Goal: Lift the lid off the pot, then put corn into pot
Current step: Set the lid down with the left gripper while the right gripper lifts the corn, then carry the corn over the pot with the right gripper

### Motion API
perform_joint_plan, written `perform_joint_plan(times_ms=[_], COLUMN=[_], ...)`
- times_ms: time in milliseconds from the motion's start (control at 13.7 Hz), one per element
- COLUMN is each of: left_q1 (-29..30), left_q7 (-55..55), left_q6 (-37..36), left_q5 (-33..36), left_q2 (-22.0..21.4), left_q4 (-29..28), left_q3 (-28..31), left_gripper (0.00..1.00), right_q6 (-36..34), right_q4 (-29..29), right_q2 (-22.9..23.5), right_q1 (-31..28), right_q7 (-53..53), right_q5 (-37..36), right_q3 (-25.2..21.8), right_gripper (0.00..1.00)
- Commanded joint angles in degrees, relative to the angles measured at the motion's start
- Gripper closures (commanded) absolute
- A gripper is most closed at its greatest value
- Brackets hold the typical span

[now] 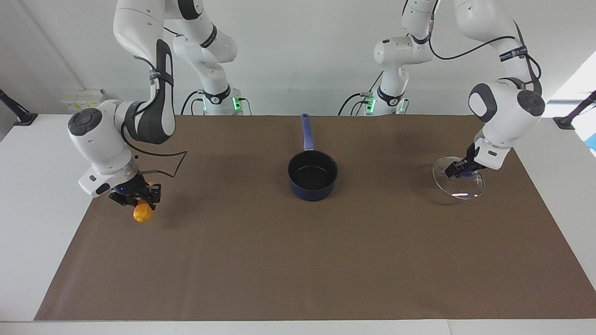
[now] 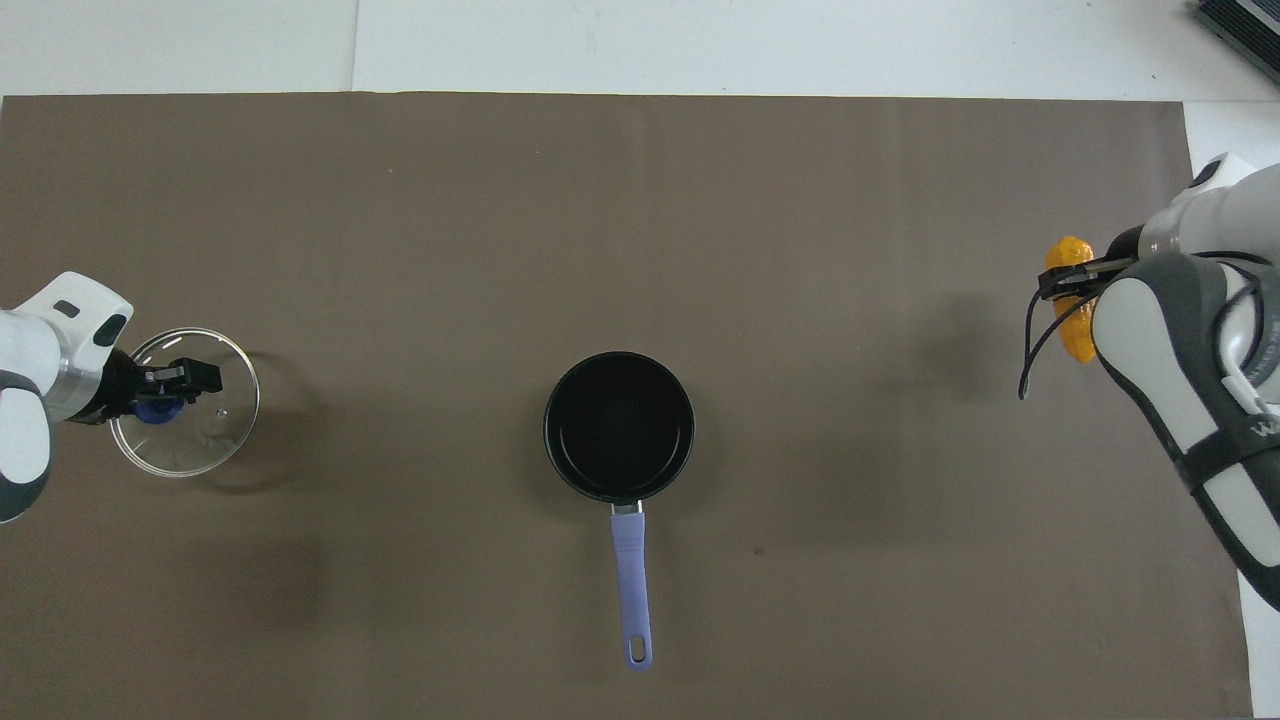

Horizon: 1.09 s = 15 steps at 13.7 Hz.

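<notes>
Partly hidden, corn [image 1: 142, 213] clamped in right pincer [image 1: 139, 199]; lid [image 1: 458, 179] knob pinched by left pincer [image 1: 462, 170]; pot [image 1: 312, 175] uncovered.

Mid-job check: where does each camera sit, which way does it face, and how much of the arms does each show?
Facing view: high across the table, facing the robots; shows most of both arms, left end effector on the lid, right end effector gripping the corn.
Overhead view: above the robots' end, looking steeply down; only wrists, end effectors and part of the right forearm show.
Shared: the pot, lid, corn, mirrored sides.
</notes>
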Motion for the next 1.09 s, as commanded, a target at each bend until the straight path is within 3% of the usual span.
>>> perform_joint_plan(times_ms=[0, 291, 364, 437, 1020], left_q1=[0.89, 0.98, 0.89, 0.89, -0.16], left_q7=[-0.05, -0.14, -0.14, -0.31, 0.74], left_q6=[5.68, 9.65, 9.65, 9.65, 8.68], left_q5=[0.08, 0.08, 0.08, 0.08, 0.08], left_q2=[-1.55, -0.58, -0.58, -0.58, -0.4], left_q4=[-5.17, -7.55, -7.55, -7.55, -5.45], left_q3=[-0.66, -0.66, -0.66, -0.66, -0.66], left_gripper=[1.0, 1.0, 0.83, 0.01, 0.0], right_q6=[-4.21, -9.92, -10.98, -11.6, -15.56], right_q4=[-1.1, -0.31, -0.3, -0.3, -0.57], right_q2=[-4.9, -9.03, -9.91, -10.36, -12.03], right_q1=[1.12, 5.33, 6.91, 8.84, 23.25], right_q7=[2.3, 6.95, 9.49, 12.56, 31.37], right_q5=[0.51, 0.25, -0.19, -0.63, -0.11], right_q3=[0.31, 0.31, 0.31, 0.31, 0.4], right_gripper=[1.0, 1.0, 1.0, 1.0, 1.0])
